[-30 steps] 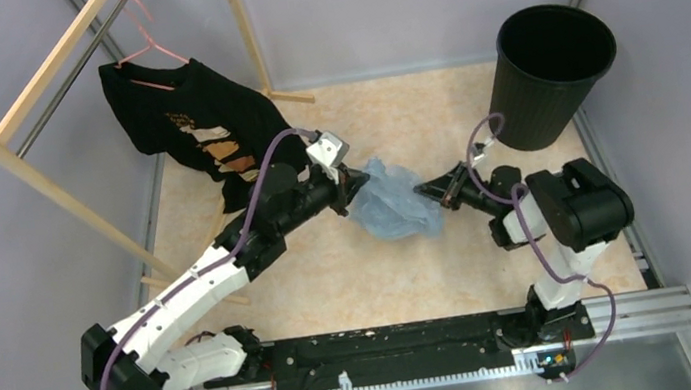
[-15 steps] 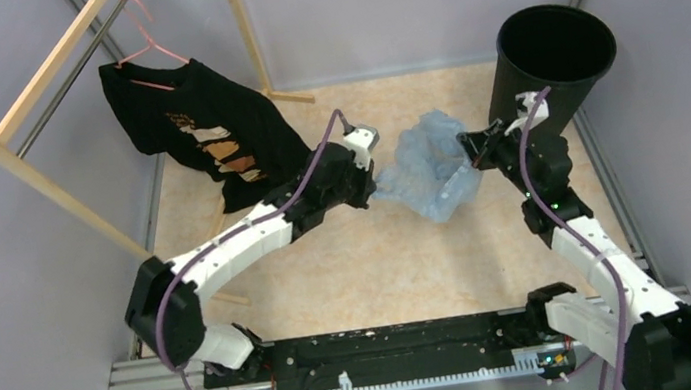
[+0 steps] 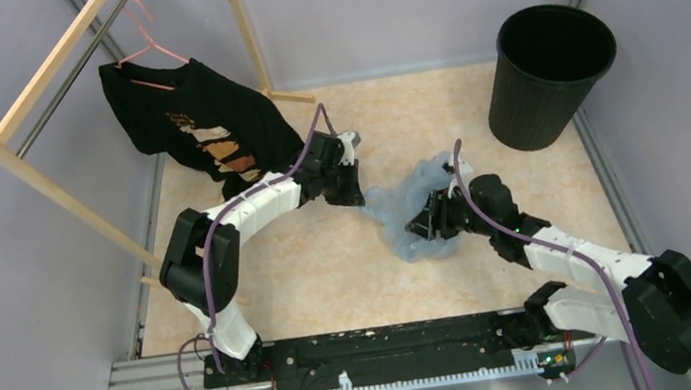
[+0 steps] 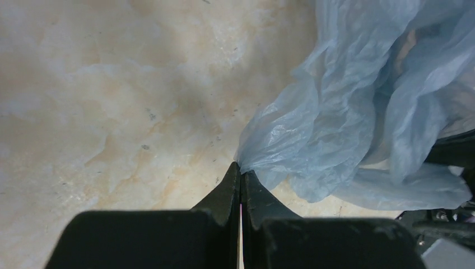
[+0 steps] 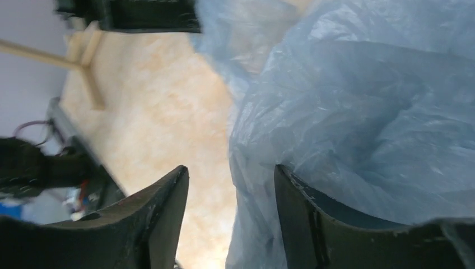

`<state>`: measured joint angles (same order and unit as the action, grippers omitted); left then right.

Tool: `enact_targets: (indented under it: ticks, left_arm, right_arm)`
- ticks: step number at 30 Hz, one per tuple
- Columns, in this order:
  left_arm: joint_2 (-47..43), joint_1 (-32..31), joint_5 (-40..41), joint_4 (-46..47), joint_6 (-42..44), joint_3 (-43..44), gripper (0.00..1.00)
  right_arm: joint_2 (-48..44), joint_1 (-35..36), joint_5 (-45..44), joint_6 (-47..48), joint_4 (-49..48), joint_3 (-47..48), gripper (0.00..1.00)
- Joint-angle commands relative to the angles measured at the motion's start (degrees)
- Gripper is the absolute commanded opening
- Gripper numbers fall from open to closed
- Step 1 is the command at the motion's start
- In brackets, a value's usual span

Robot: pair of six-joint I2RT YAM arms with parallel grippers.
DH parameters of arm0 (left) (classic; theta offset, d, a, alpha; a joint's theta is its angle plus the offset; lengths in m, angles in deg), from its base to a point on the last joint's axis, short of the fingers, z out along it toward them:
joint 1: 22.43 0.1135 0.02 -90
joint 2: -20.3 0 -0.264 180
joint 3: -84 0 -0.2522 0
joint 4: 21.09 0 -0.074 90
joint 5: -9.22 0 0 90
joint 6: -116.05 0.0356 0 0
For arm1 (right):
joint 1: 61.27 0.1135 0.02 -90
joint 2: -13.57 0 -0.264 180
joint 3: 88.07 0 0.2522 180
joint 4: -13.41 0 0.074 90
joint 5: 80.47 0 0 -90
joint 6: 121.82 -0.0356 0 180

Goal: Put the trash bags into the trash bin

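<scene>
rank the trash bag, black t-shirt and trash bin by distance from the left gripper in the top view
1. trash bag, pinched in the left gripper
2. black T-shirt, hanging at back left
3. trash bin, far right corner

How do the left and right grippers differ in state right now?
Left gripper is shut, pinching a corner of the trash bag; right gripper is open, fingers apart with film bulging between them. Left gripper works the bag's edge; right gripper sits over its bulk. Both are at the bag, away from the trash bin.
</scene>
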<state>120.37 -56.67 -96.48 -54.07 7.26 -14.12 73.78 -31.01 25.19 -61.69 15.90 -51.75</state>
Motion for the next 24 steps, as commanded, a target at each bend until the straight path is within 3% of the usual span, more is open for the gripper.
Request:
enact_targets:
  ticks: [1, 4, 9, 14, 17, 21, 24]
  left_arm:
    - [1.15, 0.05, -7.47, 0.62, -1.08, 3.03, 0.00]
    - [1.61, 0.07, -8.51, 0.62, -1.00, 3.24, 0.00]
    - [1.09, 0.08, -6.90, 0.26, -0.23, 3.29, 0.00]
    - [0.88, 0.11, -5.90, -0.07, -0.20, 3.38, 0.00]
    - [1.07, 0.05, -5.81, -0.27, -0.20, 3.50, 0.00]
    - [1.08, 0.00, -5.71, -0.40, -0.20, 3.46, 0.00]
    - [0.87, 0.06, -5.66, -0.45, -0.20, 3.60, 0.00]
  right_arm:
    - [-0.13, 0.30, 15.73, -9.42, -11.86, 1.36, 0.61]
    - [-1.49, 0.34, 15.49, -9.21, -5.97, 5.71, 0.66]
    - [-7.07, 0.29, 4.07, -2.24, 9.59, 12.43, 0.77]
    - [-10.05, 0.13, -7.18, 1.20, 20.10, 15.40, 0.80]
    - [-11.16, -2.51, -9.47, 1.28, 22.25, 15.46, 0.80]
    - [-11.73, -11.41, -4.99, -0.12, 22.75, 14.43, 0.76]
    - [-11.75, -20.94, 0.01, -2.05, 21.51, 11.86, 0.59]
